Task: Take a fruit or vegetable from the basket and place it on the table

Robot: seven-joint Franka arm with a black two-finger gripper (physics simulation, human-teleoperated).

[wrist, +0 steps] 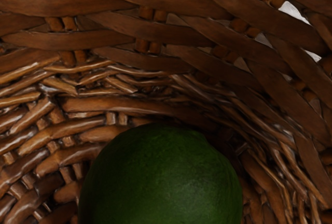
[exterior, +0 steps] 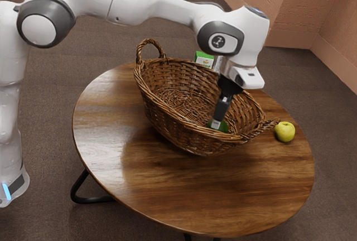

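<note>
I find my gripper [exterior: 217,125] lowered inside the wicker basket [exterior: 184,134], pointing down. Its opening I cannot determine, nor whether it has hold of anything. The task's item, a smooth, dark green fruit [wrist: 163,177], sits low in the basket, directly at the gripper's tip, with the woven wall close beside it. A yellow-green apple [exterior: 284,131] stands on the wooden table [exterior: 128,157], outside the basket, off to the gripper's side toward the exterior view's right.

In my judgement the step in hand is the grasp. I should straddle the fruit at its widest part, keep wicker out of the grip, and close evenly, since a high pinch could squirt the smooth, rounded skin loose. Once hold is confirmed, a slow vertical lift past the rim is called for before any sideways travel.
</note>
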